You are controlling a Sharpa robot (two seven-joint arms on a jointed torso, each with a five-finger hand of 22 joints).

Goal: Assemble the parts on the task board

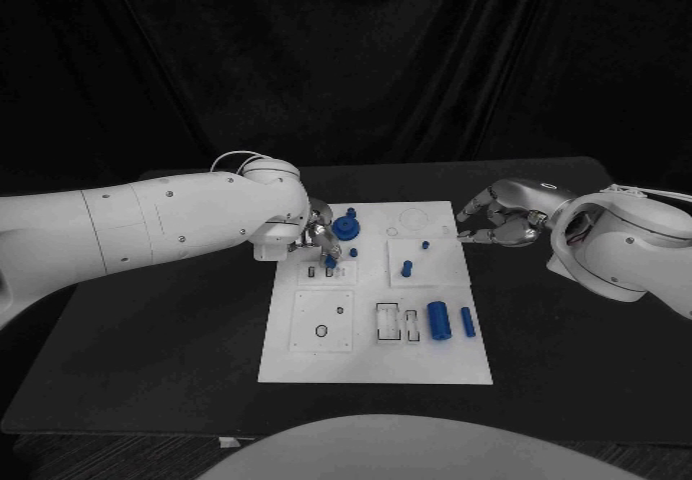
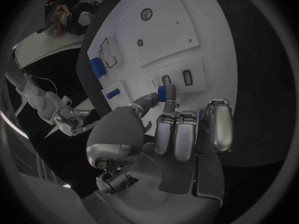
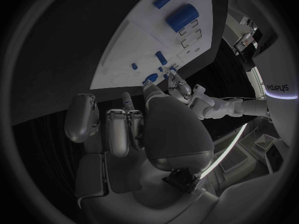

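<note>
Centre frame, the left hand (image 1: 320, 238) pinches a small blue part (image 2: 167, 92) over the task board (image 1: 375, 350); the right hand (image 1: 498, 225), centre right, is curled, holding nothing

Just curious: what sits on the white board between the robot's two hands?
In the head view, small blue parts on the task board lie between the left hand and right hand.

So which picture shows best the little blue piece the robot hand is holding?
The left wrist view: the blue piece sits pinched at the left robot hand's fingertips, just above the slots in the task board. The head view shows it small, partly hidden by that hand. In the right wrist view it is too far off to pick out.
</note>
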